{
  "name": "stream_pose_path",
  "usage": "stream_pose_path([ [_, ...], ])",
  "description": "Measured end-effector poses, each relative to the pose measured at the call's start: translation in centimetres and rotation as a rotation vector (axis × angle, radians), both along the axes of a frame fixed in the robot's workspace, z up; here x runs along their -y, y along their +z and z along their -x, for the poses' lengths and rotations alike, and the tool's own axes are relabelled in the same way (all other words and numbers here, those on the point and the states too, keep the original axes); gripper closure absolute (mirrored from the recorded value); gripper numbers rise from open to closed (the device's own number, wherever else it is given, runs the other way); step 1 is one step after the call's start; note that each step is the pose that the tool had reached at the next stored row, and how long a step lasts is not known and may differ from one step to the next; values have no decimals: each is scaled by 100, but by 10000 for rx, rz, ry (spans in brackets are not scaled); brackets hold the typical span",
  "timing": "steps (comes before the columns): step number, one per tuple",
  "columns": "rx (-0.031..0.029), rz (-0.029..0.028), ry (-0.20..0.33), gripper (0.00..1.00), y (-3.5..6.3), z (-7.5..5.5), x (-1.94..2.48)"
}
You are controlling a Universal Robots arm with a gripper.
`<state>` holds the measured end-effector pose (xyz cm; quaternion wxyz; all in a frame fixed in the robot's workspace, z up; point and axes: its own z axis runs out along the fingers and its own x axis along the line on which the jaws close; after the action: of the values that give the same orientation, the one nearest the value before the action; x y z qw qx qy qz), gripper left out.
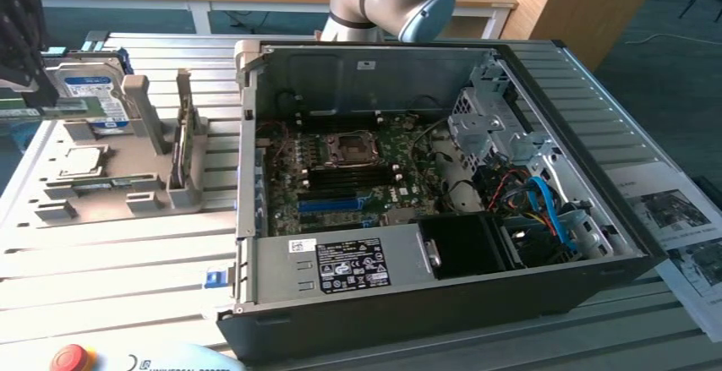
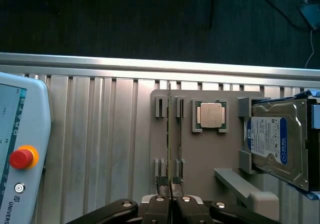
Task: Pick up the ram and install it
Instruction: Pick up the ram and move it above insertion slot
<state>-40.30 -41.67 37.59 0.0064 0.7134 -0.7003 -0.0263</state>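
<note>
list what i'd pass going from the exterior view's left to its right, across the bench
hard drive → processor socket on the motherboard → blue cables inside the case → printed sheets

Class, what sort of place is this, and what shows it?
Probably a robotics lab workbench for computer assembly: an open desktop PC case, a grey fixture holding a hard drive and processor, and a robot teach pendant.

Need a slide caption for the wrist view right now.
Shut gripper holding the ram above the grey holder with the processor chip and hard drive.
</note>
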Motion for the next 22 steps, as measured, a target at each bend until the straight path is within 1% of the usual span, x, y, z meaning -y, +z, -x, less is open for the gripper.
stream_pose_path([
  [7, 0, 1, 1, 88, 106, 0, 0],
  [19, 0, 0, 0, 88, 111, 0, 0],
  [22, -2, 1, 0, 88, 129, 0, 0],
])
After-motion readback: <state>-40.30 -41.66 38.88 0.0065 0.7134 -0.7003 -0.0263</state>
